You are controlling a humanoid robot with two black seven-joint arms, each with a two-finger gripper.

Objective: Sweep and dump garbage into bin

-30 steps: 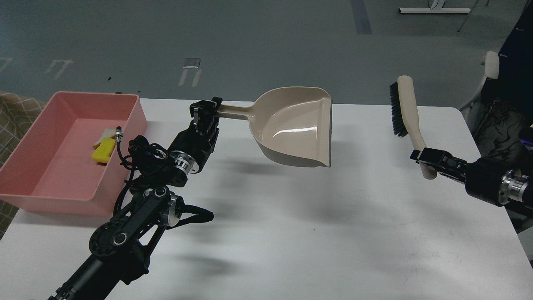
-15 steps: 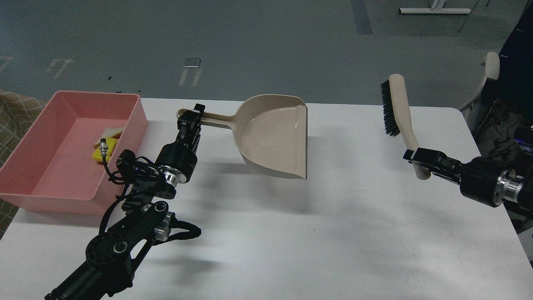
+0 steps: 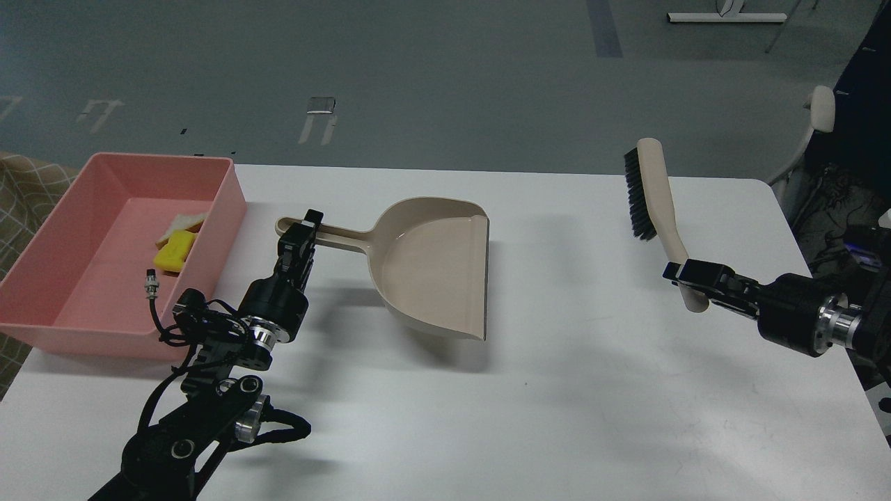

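The pink bin [image 3: 66, 306] stands at the table's left edge. In it lie the yellow sponge [image 3: 174, 252] and the white bread slice [image 3: 184, 223]. My left gripper [image 3: 301, 236] is shut on the handle of the beige dustpan [image 3: 431, 268], whose pan looks empty and sits low, at or just above the table's middle. My right gripper [image 3: 689, 278] is shut on the handle of a beige brush [image 3: 651, 191] with black bristles, held upright above the table's right side.
The white table [image 3: 557, 417] reaches from the bin to the right edge. A chair [image 3: 814, 132] and dark gear stand beyond the right edge. Grey floor lies behind the table.
My left gripper has moved down and left with the dustpan, lowering it toward the table. My right gripper has moved a little left and down with the brush.
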